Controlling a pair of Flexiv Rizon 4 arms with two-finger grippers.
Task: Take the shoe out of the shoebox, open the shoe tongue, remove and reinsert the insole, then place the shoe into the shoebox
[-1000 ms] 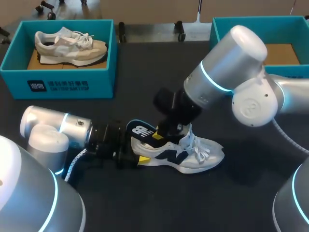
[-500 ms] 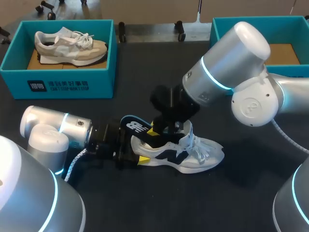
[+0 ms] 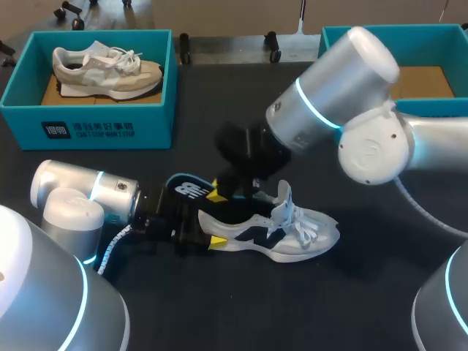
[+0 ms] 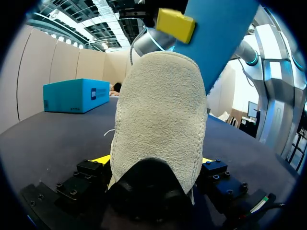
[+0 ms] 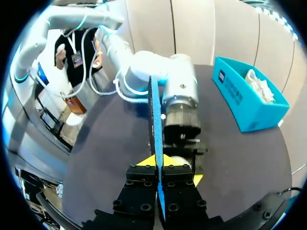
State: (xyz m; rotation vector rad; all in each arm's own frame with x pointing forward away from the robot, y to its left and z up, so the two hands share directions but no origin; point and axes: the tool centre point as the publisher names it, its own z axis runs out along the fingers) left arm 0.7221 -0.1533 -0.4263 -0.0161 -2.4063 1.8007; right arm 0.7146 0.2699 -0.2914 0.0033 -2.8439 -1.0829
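Over table (image 3: 219,314): thin insole (image 3: 186,189) in closed R end effector (image 3: 219,194), suede-heeled shoe (image 3: 292,234) in closed L end effector (image 3: 208,231).

Hidden and cut-off bits — wrist and head views
Left wrist view: shoe (image 4: 158,129) heel hides left gripper (image 4: 153,163) tips, insole (image 4: 218,33) cut by edge — head view: right gripper (image 3: 223,191) blurred.

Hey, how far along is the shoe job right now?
Done: the navy-and-white shoe is out on the table, its heel clamped in the left gripper. In hand: the right gripper pinches the blue insole, raised above the shoe's opening. Left: reinserting the insole and returning the shoe to the shoebox.
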